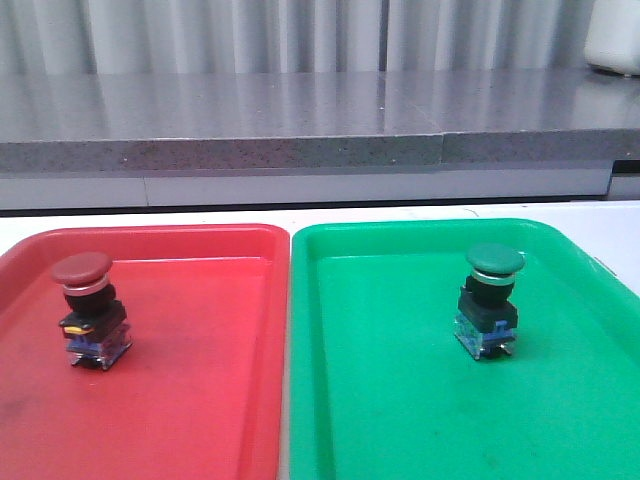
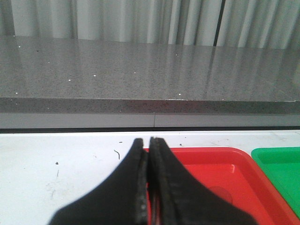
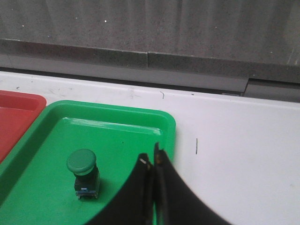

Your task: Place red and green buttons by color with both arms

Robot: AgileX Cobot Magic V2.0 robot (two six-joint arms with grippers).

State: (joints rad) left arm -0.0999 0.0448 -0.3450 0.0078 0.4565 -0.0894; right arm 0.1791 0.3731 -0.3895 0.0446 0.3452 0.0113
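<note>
The red button (image 1: pixel 88 310) stands upright in the red tray (image 1: pixel 200 400). The green button (image 1: pixel 490 300) stands upright in the green tray (image 1: pixel 400 400); it also shows in the right wrist view (image 3: pixel 83 173). Neither gripper shows in the front view. My left gripper (image 2: pixel 146 143) is shut and empty, raised over the near left part of the red tray (image 2: pixel 220 168); the red button partly shows in the left wrist view. My right gripper (image 3: pixel 152 157) is shut and empty, above the green tray (image 3: pixel 108 136) near its right rim, apart from the green button.
Both trays lie side by side on a white table (image 1: pixel 320 214). A grey stone ledge (image 1: pixel 300 120) runs behind the table, with pale curtains beyond. A white object (image 1: pixel 615 40) stands on the ledge at the far right.
</note>
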